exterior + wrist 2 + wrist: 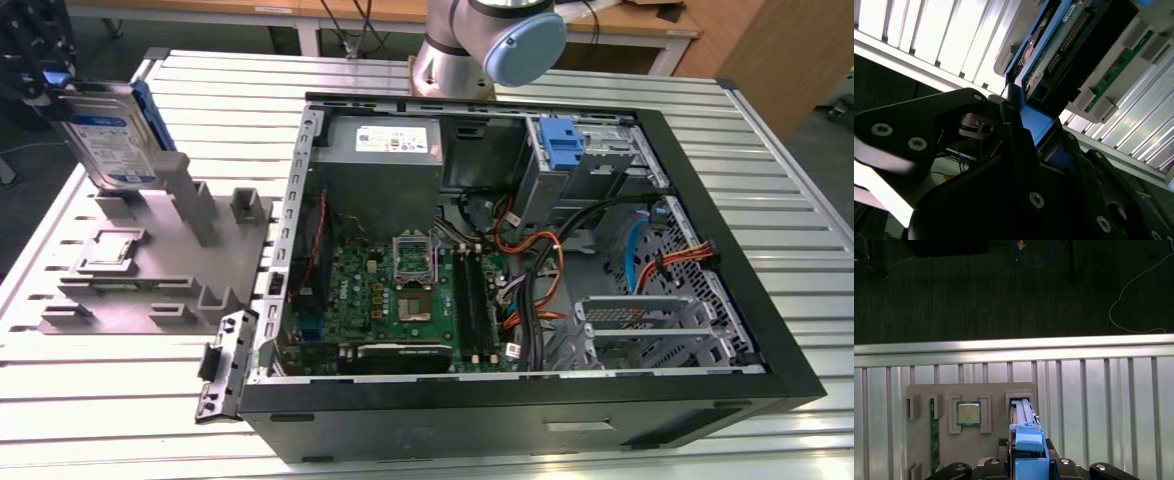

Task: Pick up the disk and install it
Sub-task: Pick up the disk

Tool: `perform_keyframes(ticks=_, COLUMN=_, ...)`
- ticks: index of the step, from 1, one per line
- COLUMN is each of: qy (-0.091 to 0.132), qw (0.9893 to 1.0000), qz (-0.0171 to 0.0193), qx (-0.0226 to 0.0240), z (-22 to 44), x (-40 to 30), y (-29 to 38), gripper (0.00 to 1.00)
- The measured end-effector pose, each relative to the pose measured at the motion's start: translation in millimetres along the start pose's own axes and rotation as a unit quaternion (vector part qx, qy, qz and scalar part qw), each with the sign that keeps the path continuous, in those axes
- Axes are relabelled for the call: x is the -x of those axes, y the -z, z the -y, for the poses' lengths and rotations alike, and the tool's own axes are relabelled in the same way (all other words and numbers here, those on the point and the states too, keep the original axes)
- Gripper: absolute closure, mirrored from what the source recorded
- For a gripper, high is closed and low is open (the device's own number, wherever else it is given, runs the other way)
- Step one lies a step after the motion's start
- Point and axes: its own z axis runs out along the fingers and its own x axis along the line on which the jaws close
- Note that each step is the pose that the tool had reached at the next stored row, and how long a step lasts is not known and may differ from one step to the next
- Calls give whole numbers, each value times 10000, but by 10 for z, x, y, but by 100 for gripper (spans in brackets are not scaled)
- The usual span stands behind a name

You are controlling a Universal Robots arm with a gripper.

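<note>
The disk (pixel 114 135) is a silver-grey drive with a white-and-blue label and a blue frame. It hangs tilted over the grey fixture (pixel 160 270) at the exterior view's left, its lower edge close above the posts. My gripper (pixel 54 92) is shut on its upper edge. In the first wrist view the disk's blue frame (pixel 1029 440) sits between the dark fingers of my gripper (pixel 1029 462), above its fixture slot (pixel 1020 405). The second wrist view has the disk's connector edge (pixel 1064 45) beyond my gripper (pixel 1024 122).
An open black computer case (pixel 787 330) lies on the slatted metal table (pixel 94 420), with a motherboard (pixel 400 290), cables, a tall blue latch piece (pixel 563 145) and a metal drive cage (pixel 647 320). The fixture also holds a processor (pixel 968 413) and a green memory stick (pixel 934 432).
</note>
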Motion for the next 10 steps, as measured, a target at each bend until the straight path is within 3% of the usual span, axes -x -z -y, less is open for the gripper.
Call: perform_keyframes(ticks=10, qy=0, qw=10000, qz=0, qx=-1, z=0, x=1, y=40, gripper=64)
